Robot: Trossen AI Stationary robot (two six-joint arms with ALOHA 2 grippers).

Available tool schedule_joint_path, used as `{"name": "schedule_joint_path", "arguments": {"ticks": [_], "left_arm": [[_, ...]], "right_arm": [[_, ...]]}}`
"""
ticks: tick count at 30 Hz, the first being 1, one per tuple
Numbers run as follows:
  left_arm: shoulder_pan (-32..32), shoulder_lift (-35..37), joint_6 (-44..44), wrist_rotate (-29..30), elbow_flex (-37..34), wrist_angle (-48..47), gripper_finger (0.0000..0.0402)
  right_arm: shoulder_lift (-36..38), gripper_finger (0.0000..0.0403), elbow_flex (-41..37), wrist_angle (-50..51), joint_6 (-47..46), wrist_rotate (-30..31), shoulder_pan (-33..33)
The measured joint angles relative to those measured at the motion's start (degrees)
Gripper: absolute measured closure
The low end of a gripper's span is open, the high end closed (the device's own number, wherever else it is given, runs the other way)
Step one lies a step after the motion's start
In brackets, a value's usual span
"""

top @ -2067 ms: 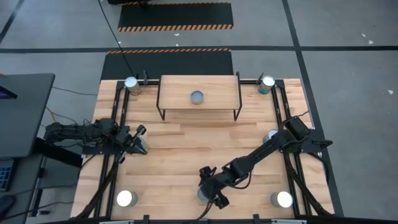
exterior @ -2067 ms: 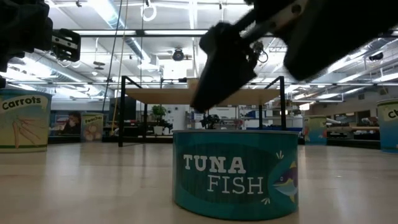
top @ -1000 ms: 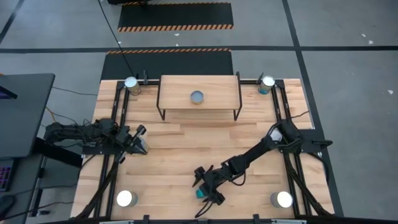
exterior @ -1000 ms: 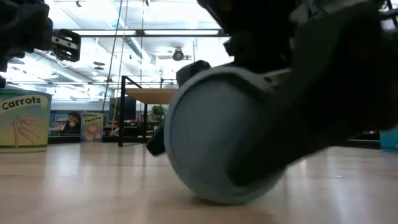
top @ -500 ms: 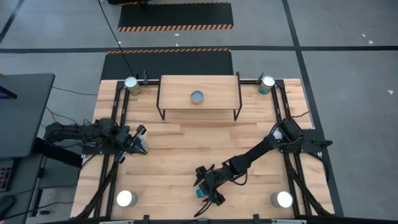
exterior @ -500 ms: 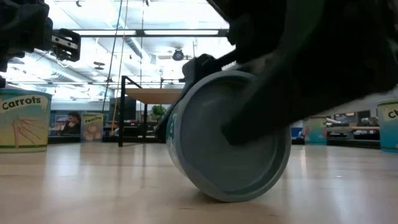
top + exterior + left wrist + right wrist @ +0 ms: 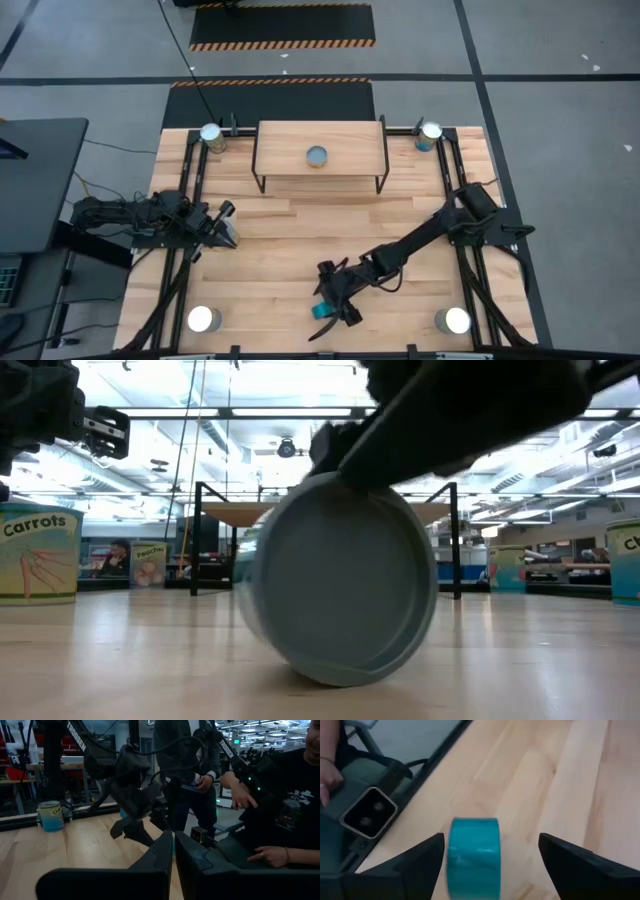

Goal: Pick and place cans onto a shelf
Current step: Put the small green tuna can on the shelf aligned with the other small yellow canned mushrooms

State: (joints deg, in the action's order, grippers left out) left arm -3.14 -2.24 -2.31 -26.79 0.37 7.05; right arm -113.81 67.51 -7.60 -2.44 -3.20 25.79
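Observation:
A teal tuna can (image 7: pixel 321 310) lies on its side near the table's near edge, its curved wall on the wood and its round end (image 7: pixel 340 580) facing the low view. My right gripper (image 7: pixel 335 297) hovers just above it, open. In the right wrist view its fingers (image 7: pixel 422 862) stand on either side of the can (image 7: pixel 474 855) with gaps between. The shelf (image 7: pixel 320 135) stands at the far middle with one can (image 7: pixel 317 155) upright on its board. My left gripper (image 7: pixel 228 222) waits shut at the table's left.
Upright cans stand at the table's corners: far left (image 7: pixel 211 135), far right (image 7: pixel 430 132), near left (image 7: pixel 203 319), near right (image 7: pixel 456 320). A small camera block (image 7: pixel 369 815) sits at the near edge by the fallen can. People stand beyond the table (image 7: pixel 190 770).
My right gripper has shifted sideways above the tuna can and rolled at the wrist. Its finger, which stood in front of the can's round end, is now above it. The can stays on its side on the table and has turned slightly.

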Motion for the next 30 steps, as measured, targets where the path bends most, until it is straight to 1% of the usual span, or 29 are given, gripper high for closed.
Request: {"name": "schedule_joint_path", "arguments": {"ticks": [5, 6, 9, 12, 14, 17, 20, 21, 23, 26, 30], "left_arm": [[0.0, 0.0, 0.0, 0.0, 0.0, 0.0, 0.0374], [0.0, 0.0, 0.0, 0.0, 0.0, 0.0, 0.0374], [0.0, 0.0, 0.0, 0.0, 0.0, 0.0, 0.0374], [0.0, 0.0, 0.0, 0.0, 0.0, 0.0, 0.0374], [0.0, 0.0, 0.0, 0.0, 0.0, 0.0, 0.0374], [0.0, 0.0, 0.0, 0.0, 0.0, 0.0, 0.0374], [0.0, 0.0, 0.0, 0.0, 0.0, 0.2, 0.0374], [0.0, 0.0, 0.0, 0.0, 0.0, 0.2, 0.0374], [0.0, 0.0, 0.0, 0.0, 0.0, 0.1, 0.0374], [0.0, -0.1, 0.0, 0.0, 0.0, 0.2, 0.0374], [0.0, 0.0, 0.0, 0.0, 0.0, 0.3, 0.0374]], "right_arm": [[2.3, 0.008, 0.0, 1.6, 2.2, 6.5, 0.1], [2.4, 0.008, 0.0, 1.6, 2.1, 6.4, -0.2], [2.3, 0.008, 0.0, 1.7, 3.3, 3.6, -0.5], [2.3, 0.008, 0.0, 0.8, 7.4, 1.9, 1.3], [1.9, 0.008, 0.0, 0.9, 8.5, 2.1, 2.2], [0.8, 0.0081, -0.1, 1.4, 8.1, 4.0, 2.0], [-0.7, 0.0087, -0.1, 0.5, 8.0, 7.4, 1.2], [-1.3, 0.0089, -0.1, -0.2, 8.0, 7.4, 1.0], [-1.9, 0.0095, 0.0, -0.6, 7.2, 6.9, 0.5], [-2.4, 0.0104, 0.0, -1.4, 5.8, 4.0, -0.3], [-2.4, 0.0131, 0.0, -2.1, 3.2, 3.4, -1.8]]}}
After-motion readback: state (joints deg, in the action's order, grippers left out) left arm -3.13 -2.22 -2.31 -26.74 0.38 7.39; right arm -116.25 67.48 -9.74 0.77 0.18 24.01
